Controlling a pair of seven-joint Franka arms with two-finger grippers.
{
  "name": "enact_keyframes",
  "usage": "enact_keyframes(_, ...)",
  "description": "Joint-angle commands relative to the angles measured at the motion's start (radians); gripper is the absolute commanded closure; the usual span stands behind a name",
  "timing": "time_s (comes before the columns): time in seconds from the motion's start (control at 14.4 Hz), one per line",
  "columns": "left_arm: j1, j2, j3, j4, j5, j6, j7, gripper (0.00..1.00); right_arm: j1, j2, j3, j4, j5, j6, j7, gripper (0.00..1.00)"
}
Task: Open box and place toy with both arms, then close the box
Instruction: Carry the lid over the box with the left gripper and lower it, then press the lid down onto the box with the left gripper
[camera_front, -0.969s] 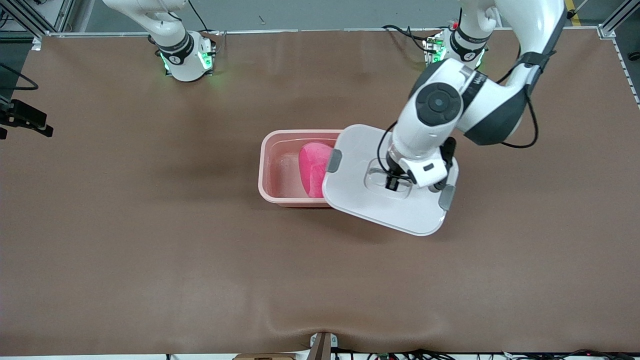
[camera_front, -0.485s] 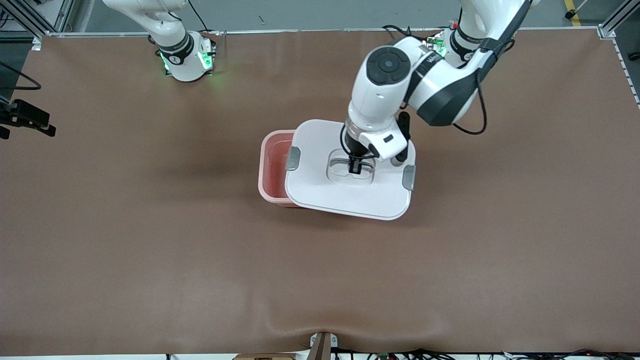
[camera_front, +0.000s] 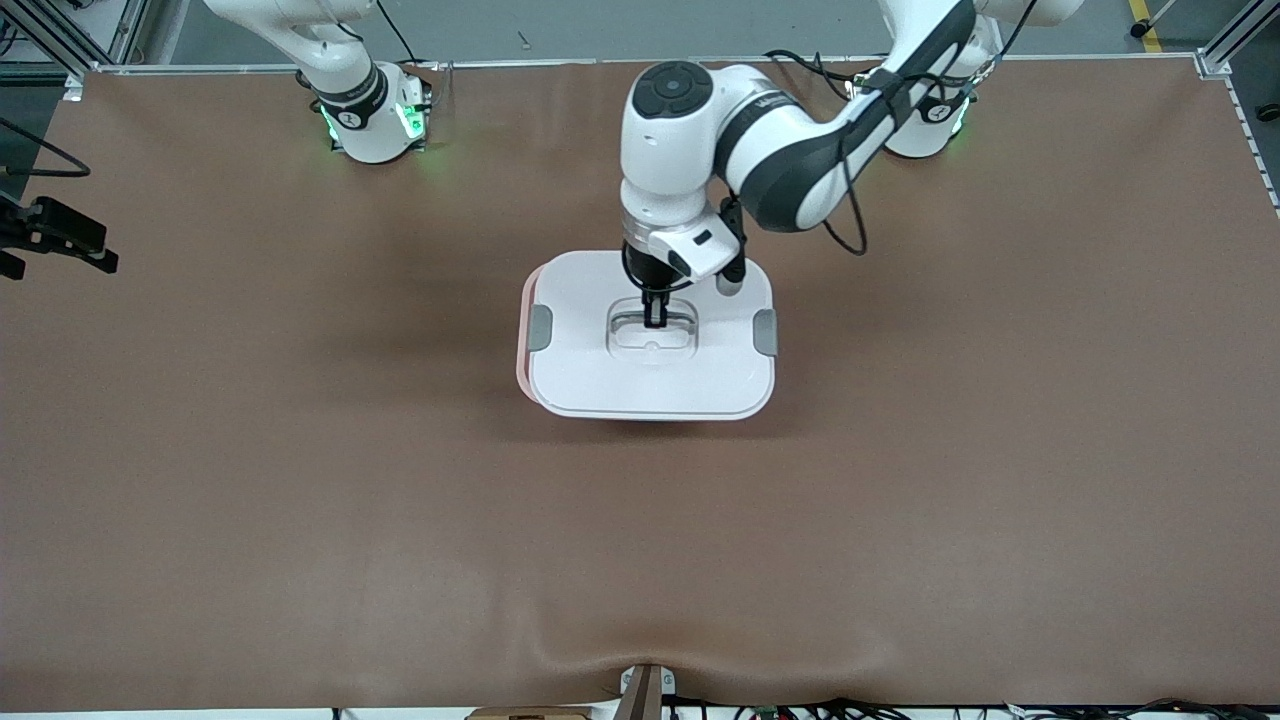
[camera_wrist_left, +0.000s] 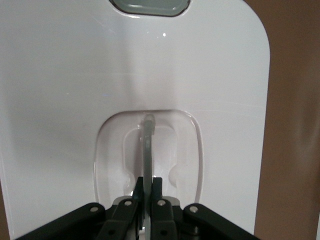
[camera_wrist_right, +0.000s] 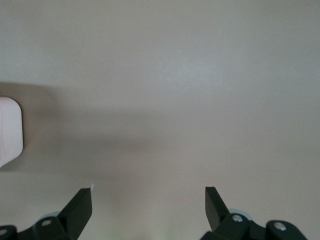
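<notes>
Centre frame, left pincer (camera_front: 655, 322) clamped on lid (camera_front: 650, 390) handle (camera_wrist_left: 148, 150): square over box (camera_front: 522, 372), press level; right pincer (camera_wrist_right: 149, 200) open, waiting.

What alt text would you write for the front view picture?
The left arm's tool grips the clear handle of a white lid set over a pink box at mid-table, with only the box's edge showing. The right arm waits, its green-lit base and open gripper in view.
</notes>
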Motion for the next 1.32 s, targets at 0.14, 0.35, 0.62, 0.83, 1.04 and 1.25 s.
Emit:
enact_keyframes(0.14,-0.038,0.038,0.003,0.005,0.077,0.035,-0.113,1.0,-0.001,-0.004,-0.001,0.018,-0.014,-0.007,0.01,0.0)
enact_keyframes(0.35,-0.066,0.067,0.003,0.005,0.155,0.038,-0.179,1.0,-0.001,-0.004,-0.002,0.02,-0.014,-0.007,0.01,0.0)
enact_keyframes(0.62,-0.074,0.078,0.003,0.004,0.166,0.038,-0.185,1.0,-0.003,-0.004,-0.002,0.018,-0.012,-0.009,0.011,0.0)
enact_keyframes(0.83,-0.084,0.085,0.005,-0.002,0.166,0.038,-0.184,1.0,-0.004,-0.004,-0.002,0.021,-0.009,-0.006,0.017,0.0)
enact_keyframes(1.04,-0.084,0.097,0.005,-0.002,0.167,0.038,-0.185,1.0,0.0,-0.004,-0.002,0.021,-0.012,-0.007,0.014,0.0)
enact_keyframes(1.25,-0.084,0.099,0.005,-0.011,0.169,0.036,-0.19,1.0,-0.003,-0.004,-0.002,0.021,-0.014,-0.009,0.008,0.0)
